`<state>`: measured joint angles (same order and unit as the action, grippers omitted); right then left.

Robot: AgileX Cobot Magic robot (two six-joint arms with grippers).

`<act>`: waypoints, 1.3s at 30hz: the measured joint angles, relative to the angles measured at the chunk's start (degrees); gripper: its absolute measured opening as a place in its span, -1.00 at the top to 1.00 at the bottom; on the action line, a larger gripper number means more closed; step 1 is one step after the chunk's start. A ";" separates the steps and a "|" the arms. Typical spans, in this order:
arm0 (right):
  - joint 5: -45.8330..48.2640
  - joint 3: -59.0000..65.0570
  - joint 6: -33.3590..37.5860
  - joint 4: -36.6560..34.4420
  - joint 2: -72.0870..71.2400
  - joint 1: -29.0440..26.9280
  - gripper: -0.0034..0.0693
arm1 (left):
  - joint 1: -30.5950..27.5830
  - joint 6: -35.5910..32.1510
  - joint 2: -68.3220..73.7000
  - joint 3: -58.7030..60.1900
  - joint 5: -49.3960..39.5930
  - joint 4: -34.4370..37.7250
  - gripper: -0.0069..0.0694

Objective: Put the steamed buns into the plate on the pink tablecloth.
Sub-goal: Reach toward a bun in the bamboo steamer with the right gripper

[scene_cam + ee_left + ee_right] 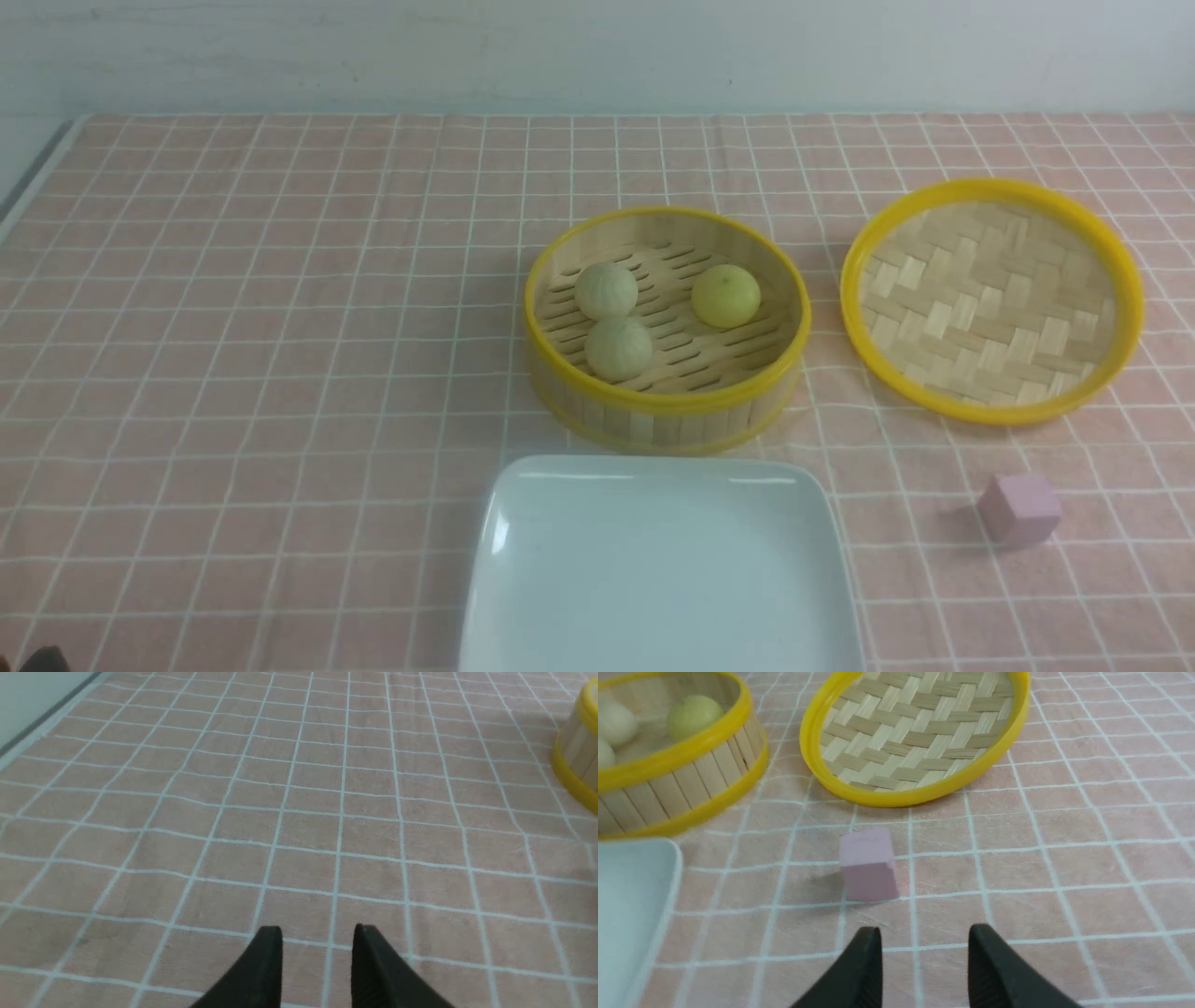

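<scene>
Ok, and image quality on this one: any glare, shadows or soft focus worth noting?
Front view: small glare streaks on the white plate, soft shadow beside the pink cube. Left wrist view: fingertips of the left gripper dark, little detail. Right wrist view: near plate edge looks soft, right gripper equally dark.

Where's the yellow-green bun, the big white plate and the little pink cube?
Yellow-green steamed bun (726,297): front view, on its rounded top.
White square plate (663,569): front view, on its bare flat middle.
Pink cube (870,881): right wrist view, on its side face.
</scene>
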<state>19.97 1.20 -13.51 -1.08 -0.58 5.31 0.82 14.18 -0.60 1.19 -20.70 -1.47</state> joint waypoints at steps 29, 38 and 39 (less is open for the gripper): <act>5.86 -22.63 -1.10 -7.69 20.37 0.00 0.91 | 0.64 5.92 20.77 -25.68 -17.31 25.79 0.81; 30.97 -37.99 9.62 -13.40 59.84 0.68 0.88 | 0.64 -7.88 49.71 -34.92 -35.33 24.33 0.82; 31.25 -38.98 11.95 -16.25 61.98 1.39 0.87 | 0.64 -8.56 50.90 -34.97 -35.18 24.63 0.82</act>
<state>51.22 -37.77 -1.56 -17.33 61.40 6.70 1.46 5.62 50.30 -33.78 -55.87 23.16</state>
